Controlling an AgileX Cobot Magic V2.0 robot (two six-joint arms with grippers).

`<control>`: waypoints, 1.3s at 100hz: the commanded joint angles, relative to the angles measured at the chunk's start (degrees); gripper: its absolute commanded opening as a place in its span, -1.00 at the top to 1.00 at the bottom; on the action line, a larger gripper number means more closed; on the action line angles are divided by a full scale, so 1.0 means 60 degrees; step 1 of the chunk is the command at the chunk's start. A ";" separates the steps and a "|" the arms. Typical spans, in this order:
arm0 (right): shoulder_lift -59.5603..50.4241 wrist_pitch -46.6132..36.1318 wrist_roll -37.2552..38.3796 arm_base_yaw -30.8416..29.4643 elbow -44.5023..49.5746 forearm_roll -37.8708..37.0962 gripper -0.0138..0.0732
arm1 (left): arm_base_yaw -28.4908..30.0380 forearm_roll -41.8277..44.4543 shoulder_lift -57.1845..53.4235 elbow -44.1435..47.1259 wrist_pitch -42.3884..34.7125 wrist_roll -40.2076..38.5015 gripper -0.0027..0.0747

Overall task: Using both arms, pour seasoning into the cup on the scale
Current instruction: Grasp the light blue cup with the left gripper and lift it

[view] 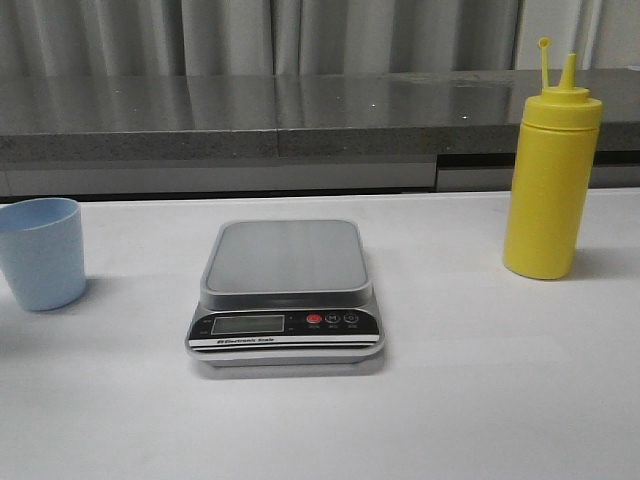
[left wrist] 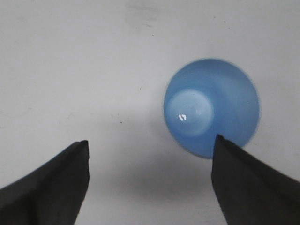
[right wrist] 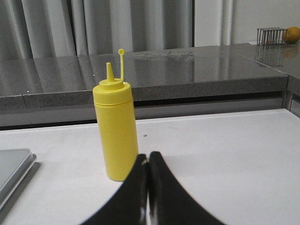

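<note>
The pale blue cup (view: 40, 252) stands upright on the white table at the far left. The scale (view: 286, 290) lies in the middle, its platform bare. The yellow seasoning bottle (view: 551, 180) stands upright at the right, cap stalk up. Neither gripper shows in the front view. In the left wrist view my left gripper (left wrist: 151, 145) is open and empty above the table, looking down into the cup (left wrist: 212, 105), which lies just beyond one fingertip (left wrist: 234, 164). In the right wrist view my right gripper (right wrist: 148, 157) is shut and empty, a little short of the bottle (right wrist: 115, 131).
A grey stone counter (view: 300, 115) with curtains behind runs along the back of the table. In the right wrist view a corner of the scale (right wrist: 14, 168) shows beside the bottle, and a wire rack (right wrist: 271, 35) with an orange fruit (right wrist: 291, 33) stands on the far counter.
</note>
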 commanded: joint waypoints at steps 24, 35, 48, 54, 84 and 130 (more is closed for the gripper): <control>-0.0213 -0.0743 0.0010 -0.0030 -0.0171 -0.0057 0.84 | 0.0029 -0.0123 0.1366 -0.1695 0.0411 -0.0066 -0.43; -0.0213 -0.0743 0.0010 -0.0030 -0.0171 -0.0057 0.84 | 0.0029 -0.0123 0.1861 -0.2024 0.0545 -0.0066 -0.42; -0.0213 -0.0743 0.0010 -0.0030 -0.0171 -0.0057 0.84 | 0.0029 -0.0123 0.2283 -0.2261 0.0595 -0.0066 -0.33; -0.0213 -0.0743 0.0010 -0.0030 -0.0171 -0.0057 0.84 | 0.0029 -0.0123 0.2402 -0.2299 0.0595 -0.0066 -0.29; -0.0213 -0.0743 0.0010 -0.0030 -0.0171 -0.0057 0.84 | 0.0029 -0.0218 0.2857 -0.2299 0.0615 -0.0066 0.06; -0.0213 -0.0743 0.0010 -0.0030 -0.0171 -0.0057 0.84 | 0.0029 -0.0714 0.2877 -0.2299 0.0680 -0.0066 0.98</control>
